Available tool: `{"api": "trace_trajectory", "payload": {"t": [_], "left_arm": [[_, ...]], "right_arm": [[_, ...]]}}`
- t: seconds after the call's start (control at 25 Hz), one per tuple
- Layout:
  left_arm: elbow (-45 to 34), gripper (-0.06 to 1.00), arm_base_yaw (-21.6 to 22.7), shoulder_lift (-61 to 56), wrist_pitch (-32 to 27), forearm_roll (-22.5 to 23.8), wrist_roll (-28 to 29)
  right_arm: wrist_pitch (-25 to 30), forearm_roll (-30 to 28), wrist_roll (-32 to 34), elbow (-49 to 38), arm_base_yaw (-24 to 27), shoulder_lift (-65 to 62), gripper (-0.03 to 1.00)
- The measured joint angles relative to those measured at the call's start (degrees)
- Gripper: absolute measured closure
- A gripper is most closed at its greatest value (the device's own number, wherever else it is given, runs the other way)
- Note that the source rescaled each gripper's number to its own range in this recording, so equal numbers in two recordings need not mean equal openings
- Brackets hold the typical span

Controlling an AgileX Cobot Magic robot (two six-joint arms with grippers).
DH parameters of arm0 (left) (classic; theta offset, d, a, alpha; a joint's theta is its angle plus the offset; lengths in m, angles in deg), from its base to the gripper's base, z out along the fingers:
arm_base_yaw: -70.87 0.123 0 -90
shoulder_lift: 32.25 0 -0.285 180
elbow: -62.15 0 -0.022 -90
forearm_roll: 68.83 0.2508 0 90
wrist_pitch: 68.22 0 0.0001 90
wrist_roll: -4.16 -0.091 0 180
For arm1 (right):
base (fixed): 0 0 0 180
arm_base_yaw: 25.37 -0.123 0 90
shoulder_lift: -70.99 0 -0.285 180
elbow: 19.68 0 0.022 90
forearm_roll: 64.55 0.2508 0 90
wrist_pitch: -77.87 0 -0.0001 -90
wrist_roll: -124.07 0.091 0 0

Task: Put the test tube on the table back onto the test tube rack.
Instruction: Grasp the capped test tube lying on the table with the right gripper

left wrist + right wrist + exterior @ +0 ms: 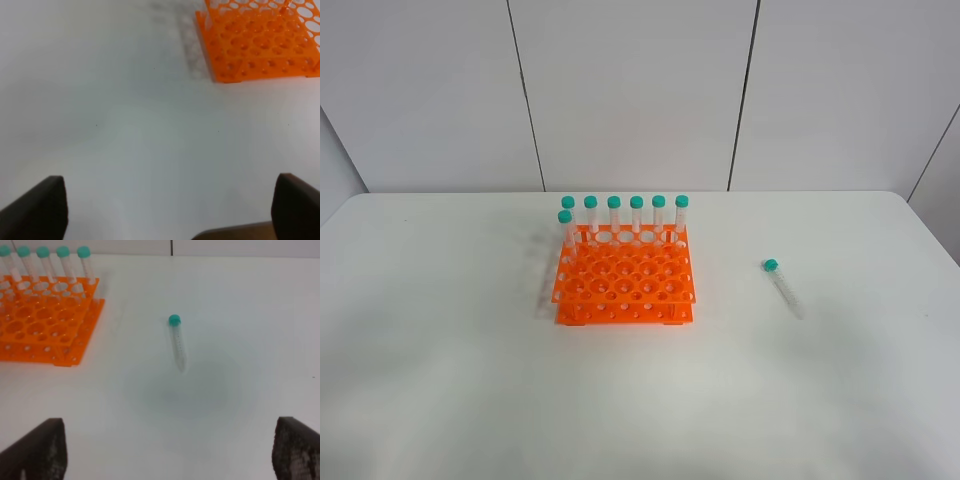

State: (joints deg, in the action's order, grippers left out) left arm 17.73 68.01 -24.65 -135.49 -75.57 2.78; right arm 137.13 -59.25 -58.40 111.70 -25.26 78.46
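On the left, the left gripper [170, 215] appears only in its own wrist view. Its two dark fingers [42, 212] stand spread wide at the picture's edges, holding nothing, with bare white table [440, 380] between them. That view catches just one corner of the test tube rack [255, 45] and misses the loose tube altogether. The high camera shows neither gripper, but it gives the whole layout. The orange rack sits a little left of the table's middle. Six capped tubes [614, 215] stand upright along its far row, and a seventh stands one hole nearer at the left end. The rest of its holes are unfilled. To the right of the rack and well apart from it, the test tube [783, 287] lies flat on the table. Its teal cap points toward the far side and its conical tip points toward the near right. The right wrist view shows this tube more plainly, alone on the white surface, with the rack's side and five of the standing caps off to one side of it. The right gripper [167, 452] also appears only in its own wrist view. It is fully spread, with its fingers [295, 452] at the frame's edges, and it grips nothing. It is short of the lying tube and not touching it.
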Motion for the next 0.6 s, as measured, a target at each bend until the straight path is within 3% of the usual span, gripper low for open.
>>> {"api": "trace_trajectory", "payload": {"t": [0.6], "left_arm": [[0.0, 0.05, 0.0, 0.0, 0.0, 0.0, 0.0]], "right_arm": [[0.0, 0.34, 0.07, 0.0, 0.0, 0.0, -0.03]]}}
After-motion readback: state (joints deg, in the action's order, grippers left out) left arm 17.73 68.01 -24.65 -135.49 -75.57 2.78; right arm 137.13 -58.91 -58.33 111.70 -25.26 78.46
